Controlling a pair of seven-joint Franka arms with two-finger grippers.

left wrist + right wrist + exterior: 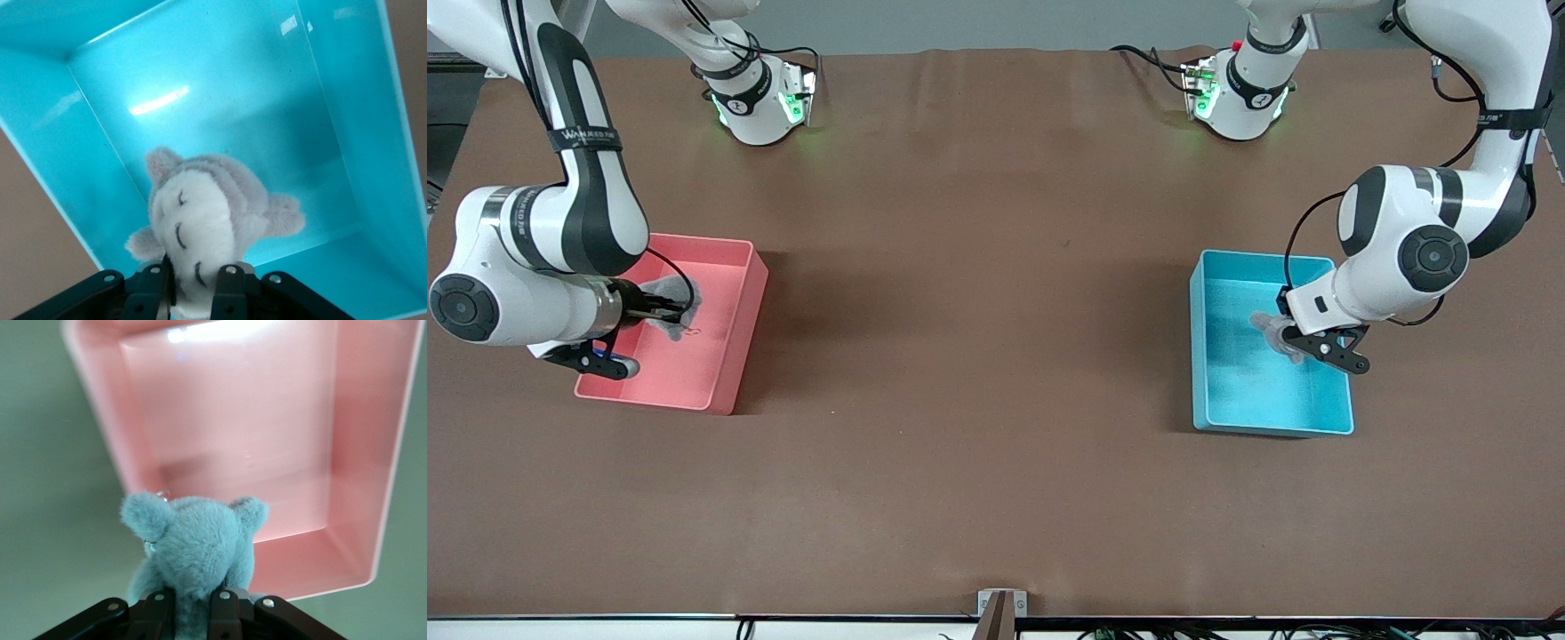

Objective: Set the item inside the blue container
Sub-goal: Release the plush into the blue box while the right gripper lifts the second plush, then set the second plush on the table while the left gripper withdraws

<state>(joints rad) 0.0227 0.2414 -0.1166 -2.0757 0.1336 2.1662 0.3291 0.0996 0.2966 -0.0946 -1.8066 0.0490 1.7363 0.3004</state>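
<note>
The blue container [1199, 356] stands toward the left arm's end of the table. My left gripper [1282, 333] hangs over its inside, shut on the item, a grey and white plush toy [1267, 324]. In the left wrist view the plush [200, 220] sticks out from between the fingers of the gripper [197, 283], with the container's floor [220, 100] beneath it. My right gripper [660, 309] is over the pink bin, shut on a grey plush toy [680, 298]. The right wrist view shows that plush [193, 540] clamped in the gripper [193, 607].
The pink bin [720, 356] stands toward the right arm's end of the table, and its floor [253, 420] shows in the right wrist view. Brown tabletop [978, 311] stretches between the two bins. A small bracket [1001, 604] sits at the table's near edge.
</note>
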